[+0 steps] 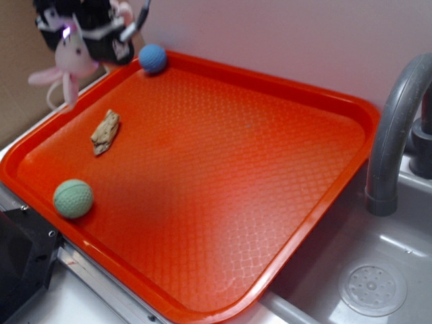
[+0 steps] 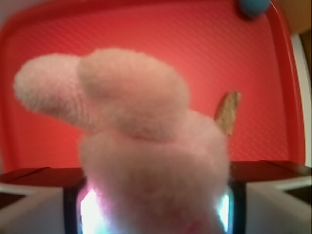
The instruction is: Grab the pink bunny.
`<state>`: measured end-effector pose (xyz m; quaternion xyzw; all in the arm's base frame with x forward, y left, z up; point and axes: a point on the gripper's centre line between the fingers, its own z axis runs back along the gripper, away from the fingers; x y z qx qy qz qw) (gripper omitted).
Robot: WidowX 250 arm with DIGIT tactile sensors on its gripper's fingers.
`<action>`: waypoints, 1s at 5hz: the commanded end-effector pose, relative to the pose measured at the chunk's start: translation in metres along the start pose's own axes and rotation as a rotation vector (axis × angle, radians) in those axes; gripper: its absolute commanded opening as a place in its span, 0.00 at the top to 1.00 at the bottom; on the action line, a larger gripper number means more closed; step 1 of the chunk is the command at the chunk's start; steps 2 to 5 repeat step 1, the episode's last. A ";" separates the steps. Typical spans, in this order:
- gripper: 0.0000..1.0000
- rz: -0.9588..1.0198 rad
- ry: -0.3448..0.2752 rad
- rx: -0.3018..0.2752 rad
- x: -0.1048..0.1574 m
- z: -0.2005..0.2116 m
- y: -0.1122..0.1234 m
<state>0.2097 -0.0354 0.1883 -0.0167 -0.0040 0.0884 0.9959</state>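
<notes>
Aloft, pink bunny (image 1: pixel 69 59) within gripper (image 1: pixel 84 30) grasp.

Behind your workspace stands a plain pale wall (image 1: pixel 283 40), lit evenly and turning faintly lilac toward the right. At the upper left you see a tan panel (image 1: pixel 17 81), perhaps cardboard; the blur there makes it hard to say. To your right a grey curved faucet (image 1: pixel 395 128) rises over a grey sink basin (image 1: pixel 324 270) with a round perforated drain (image 1: pixel 372 289). Soft glare lies on the basin floor.
</notes>
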 end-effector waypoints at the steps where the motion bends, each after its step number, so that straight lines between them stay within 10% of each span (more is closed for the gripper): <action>1: 1.00 -0.013 -0.084 -0.102 0.007 0.039 0.003; 5: 1.00 -0.013 -0.084 -0.102 0.007 0.039 0.003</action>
